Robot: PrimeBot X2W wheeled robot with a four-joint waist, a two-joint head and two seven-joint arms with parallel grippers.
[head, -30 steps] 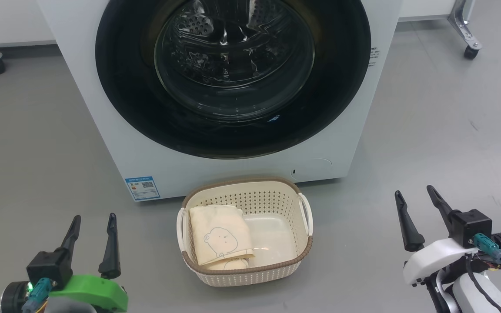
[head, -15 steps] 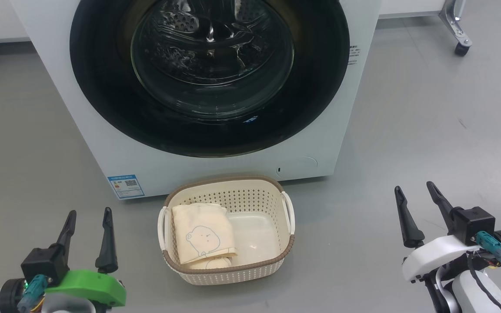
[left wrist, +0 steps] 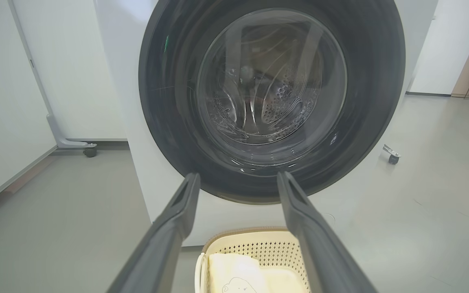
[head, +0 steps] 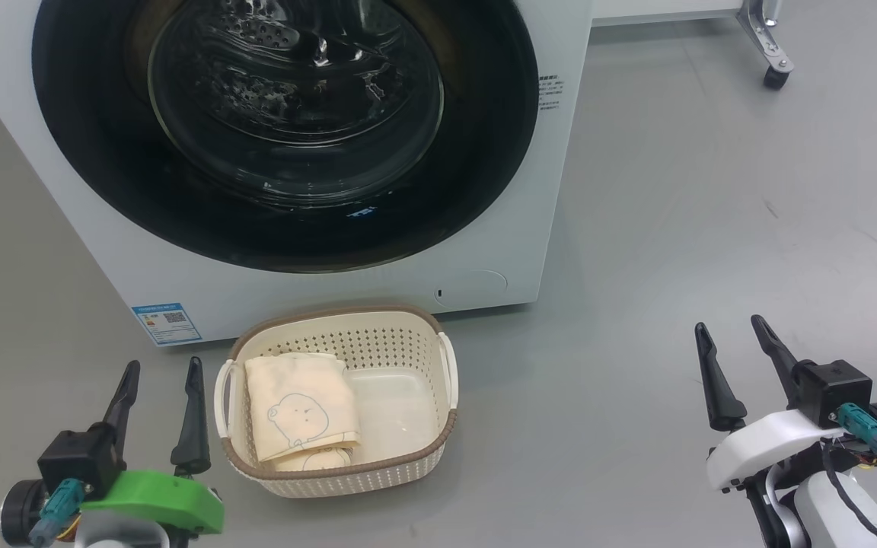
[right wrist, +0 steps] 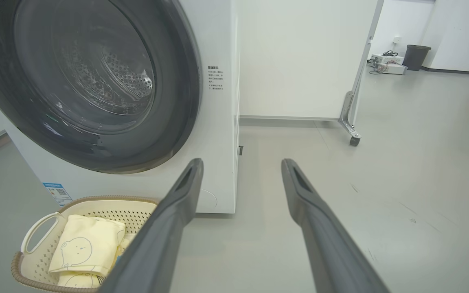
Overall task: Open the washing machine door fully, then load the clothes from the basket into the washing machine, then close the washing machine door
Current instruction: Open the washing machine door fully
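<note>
The white washing machine (head: 530, 190) stands ahead with its round black-rimmed washing machine door (head: 286, 129) shut, the steel drum visible through the glass. On the floor in front sits the cream basket (head: 438, 426) holding folded cream clothes (head: 301, 407) with a bear outline. My left gripper (head: 163, 369) is open just left of the basket. Far to the right, my right gripper (head: 729, 326) is open over bare floor. The left wrist view shows the door (left wrist: 271, 97) straight ahead and the basket (left wrist: 279, 248) below. The right wrist view shows the door (right wrist: 88, 81), basket (right wrist: 35, 236) and clothes (right wrist: 86, 248) at left.
Grey floor (head: 674, 228) lies open to the right of the machine. A wheeled frame leg (head: 766, 46) stands at the back right. A white partition on castors (right wrist: 350, 122), a dark bin (right wrist: 415, 57) and some equipment lie beyond. Another castor leg (left wrist: 84, 148) is left of the machine.
The head camera has turned right, so machine and basket have shifted left in the picture. Both grippers stay open in about the same place.
</note>
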